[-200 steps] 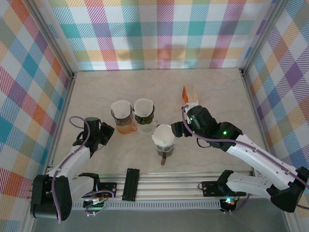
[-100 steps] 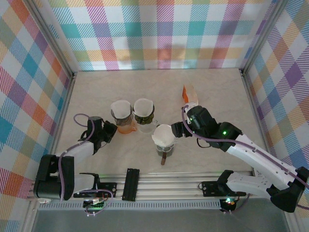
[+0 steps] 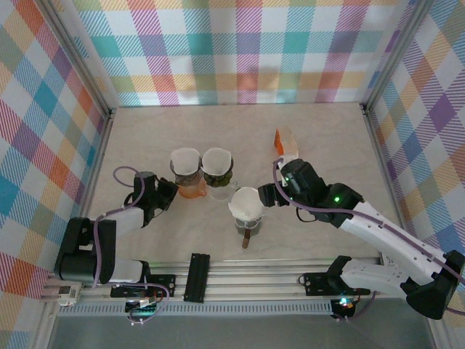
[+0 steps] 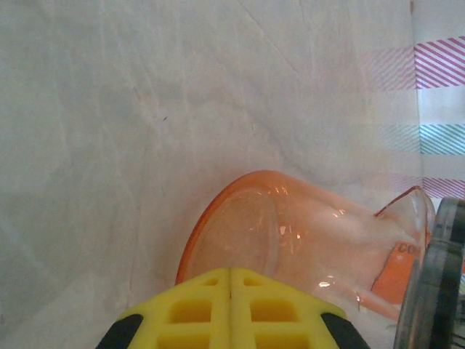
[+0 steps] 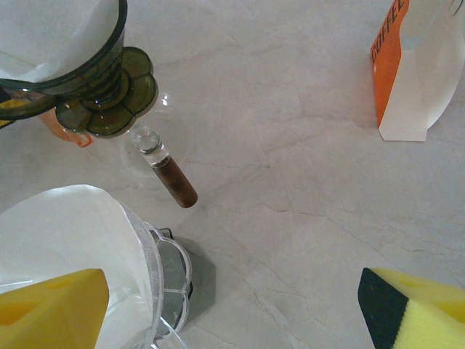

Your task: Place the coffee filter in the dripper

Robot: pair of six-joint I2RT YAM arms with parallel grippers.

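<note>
Three drippers each hold a white coffee filter: a smoky grey dripper on an orange server (image 3: 186, 176), a dark green dripper (image 3: 216, 171) and a clear dripper (image 3: 247, 209) with a brown handle (image 3: 247, 238). My left gripper (image 3: 163, 195) is shut and holds nothing, its yellow fingertips (image 4: 231, 285) close against the orange server (image 4: 305, 236). Just right of the clear dripper, my right gripper (image 3: 267, 195) stands open. In the right wrist view its left finger (image 5: 51, 309) sits by the white filter (image 5: 69, 233), and bare table lies between the fingers (image 5: 232, 313).
An orange-and-white coffee bag (image 3: 285, 142) (image 5: 418, 65) stands behind the right arm. The dark green dripper (image 5: 80, 65) and a brown handle (image 5: 174, 182) lie ahead of the right gripper. Plaid walls close in the table (image 3: 327, 131) on three sides.
The left arm has drawn in and its gripper has slid right towards the orange server, which shifted slightly up and right. The right arm has stayed still.
</note>
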